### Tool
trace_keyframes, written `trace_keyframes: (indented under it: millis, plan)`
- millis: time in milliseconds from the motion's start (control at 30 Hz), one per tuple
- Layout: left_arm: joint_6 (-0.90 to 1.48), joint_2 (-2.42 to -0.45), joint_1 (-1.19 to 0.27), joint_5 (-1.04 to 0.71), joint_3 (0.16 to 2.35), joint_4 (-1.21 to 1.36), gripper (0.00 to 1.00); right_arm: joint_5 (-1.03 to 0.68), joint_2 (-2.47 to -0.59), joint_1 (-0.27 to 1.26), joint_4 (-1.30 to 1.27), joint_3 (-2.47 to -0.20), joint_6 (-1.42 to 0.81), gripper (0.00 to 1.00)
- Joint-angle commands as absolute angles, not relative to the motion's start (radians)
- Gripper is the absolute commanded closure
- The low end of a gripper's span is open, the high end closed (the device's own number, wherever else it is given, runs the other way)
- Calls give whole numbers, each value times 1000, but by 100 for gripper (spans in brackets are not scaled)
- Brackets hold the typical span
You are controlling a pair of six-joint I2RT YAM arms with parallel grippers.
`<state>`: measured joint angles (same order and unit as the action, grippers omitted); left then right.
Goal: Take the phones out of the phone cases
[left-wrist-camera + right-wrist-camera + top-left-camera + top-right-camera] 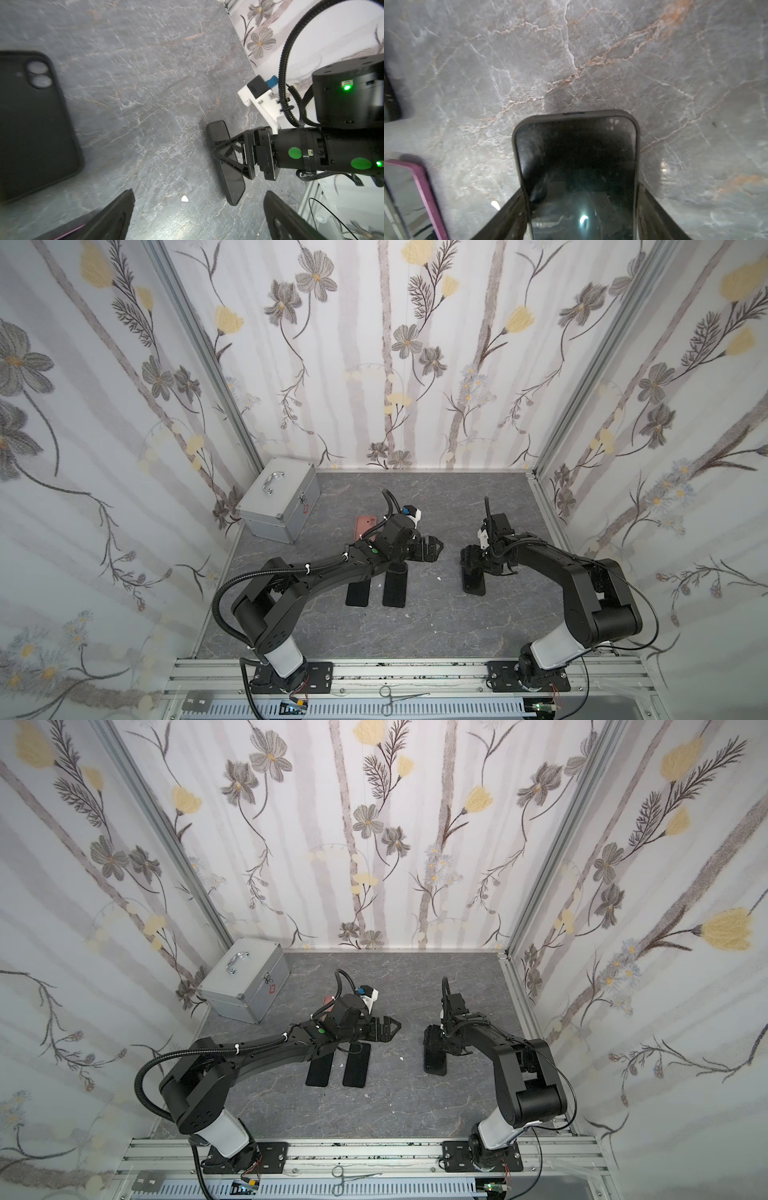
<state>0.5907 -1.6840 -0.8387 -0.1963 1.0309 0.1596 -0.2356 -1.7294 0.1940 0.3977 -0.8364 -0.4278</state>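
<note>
1. Grey table: flat and mostly bare across the front. Lots of room there for sliding and lifting. Walls close by on three sides.
2. Silver box: tucked in the far left corner, well apart from the job. Out of the way, most likely on purpose.
3. Left gripper: up over the middle of the table, jaws spread wide, nothing in them. Probably ready to help pull. Open path across to the right.
4. Right gripper: down low, clenched on the phone case by its two long sides. Looks like a pinning hold, to stop any skidding.
5. Phone: not out yet. Snug inside the case, screen up, flat on the right side of the table. Case rim wrapped all round the screen edge. Far short end poking out past the fingers, free for prying.
6. Black flat thing and its black twin: side by side, left of the middle, far ends under the left arm. Phones or bare cases, cannot tell. Best not bumped.
7. Pink phone: mostly hidden behind the left arm, near the silver box.
8. White scrap: tiny, alone on the table between the two grippers. No bother.
</note>
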Motion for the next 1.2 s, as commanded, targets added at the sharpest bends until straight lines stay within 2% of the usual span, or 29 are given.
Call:
trace_keyframes:
  millis: [0, 233, 567, 700, 1167]
  plan:
    - [687, -1744, -865, -255, 1023, 297, 2, -392, -1699, 152, 261, -802, -499, 37]
    - [717, -1914, -939, -294, 1125, 319, 5, -484, -1653, 80, 150, -693, -583, 38]
    - [744, -2058, -996, -350, 1215, 342, 23, -556, -1617, 38, 77, -638, -654, 40]
    - [750, -2080, -999, -365, 1224, 349, 39, -586, -1602, 37, 49, -622, -683, 41]
    - [743, -2068, -998, -368, 1220, 356, 85, -584, -1522, 35, 37, -611, -729, 42]
